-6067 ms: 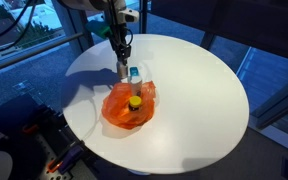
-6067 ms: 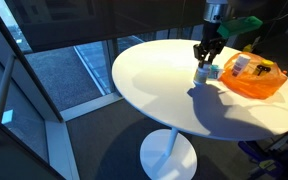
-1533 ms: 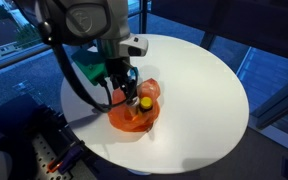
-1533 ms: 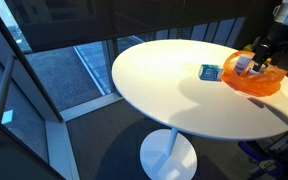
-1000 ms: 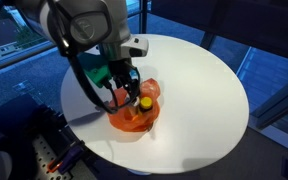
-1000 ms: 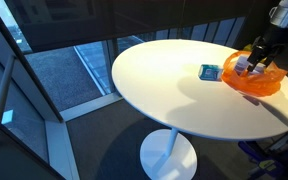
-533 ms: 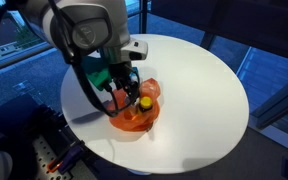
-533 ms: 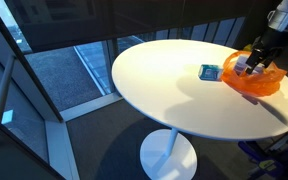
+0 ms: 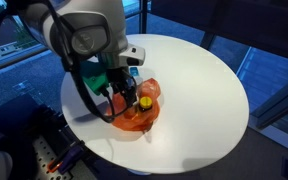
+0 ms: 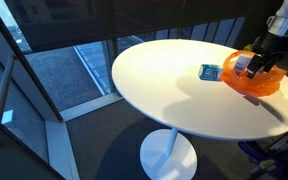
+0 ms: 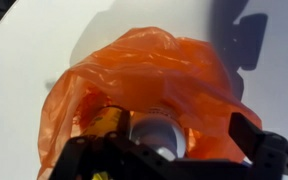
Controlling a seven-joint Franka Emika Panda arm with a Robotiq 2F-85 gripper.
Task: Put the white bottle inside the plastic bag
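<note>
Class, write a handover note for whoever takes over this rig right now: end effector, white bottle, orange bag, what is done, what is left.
End effector: down at the mouth of the orange plastic bag, fingers either side of the white bottle; open, bottle released.
Bottle: in the bag's opening, near a yellow item.
Done: bottle is at the bag.
Left: lift clear.

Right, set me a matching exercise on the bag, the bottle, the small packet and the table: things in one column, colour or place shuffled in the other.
1 bag
2 bottle
3 packet
4 table

A blue, on the bare tabletop next to the bag
B round, on a single pedestal
C orange, crumpled
D white, at the bag's opening

Pairs: 1-C, 2-D, 3-A, 4-B
</note>
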